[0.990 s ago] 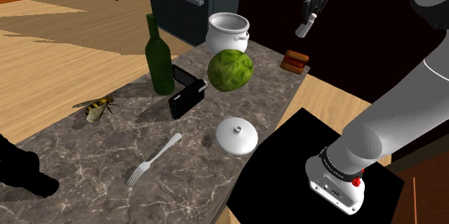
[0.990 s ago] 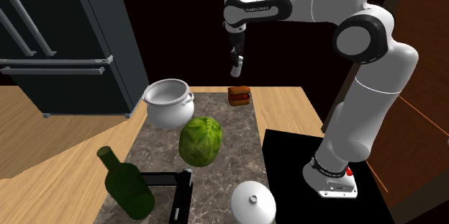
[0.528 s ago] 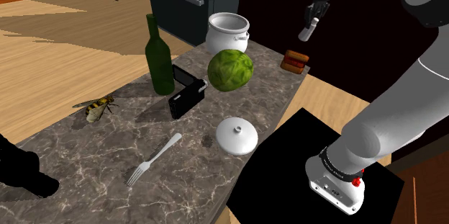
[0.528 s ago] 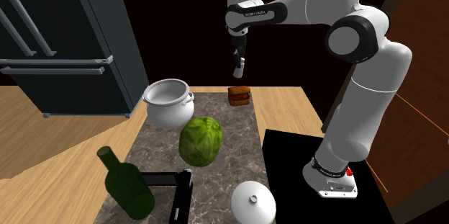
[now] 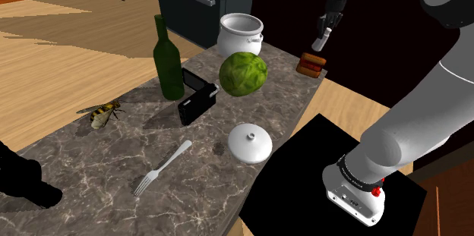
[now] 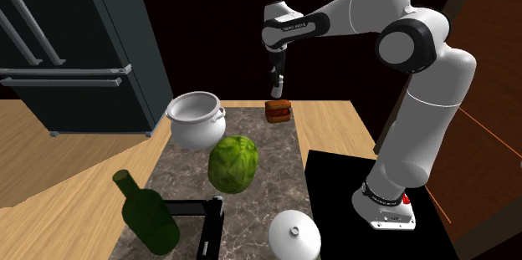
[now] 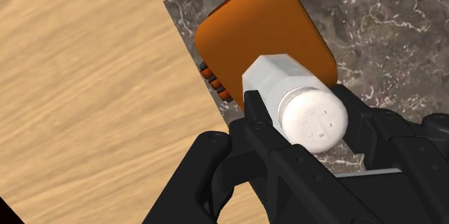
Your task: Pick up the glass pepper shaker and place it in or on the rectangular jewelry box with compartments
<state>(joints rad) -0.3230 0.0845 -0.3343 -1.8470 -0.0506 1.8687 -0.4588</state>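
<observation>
gripper [image 7: 305, 113] was clamped tight on the white pepper shaker [image 7: 295, 94], shaker hung right over the orange-brown jewelry box [image 7: 248, 21], not touching afaict, box sat at a corner of the marble counter [image 5: 152, 162], green cabbage [image 5: 243, 74] nearby

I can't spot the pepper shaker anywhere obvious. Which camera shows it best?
The wrist view: the white shaker sits clasped in the claw, its holed cap facing the camera, over the orange box. In the shoulder and second exterior views it is a small pale sliver in the claw above that box.
</observation>
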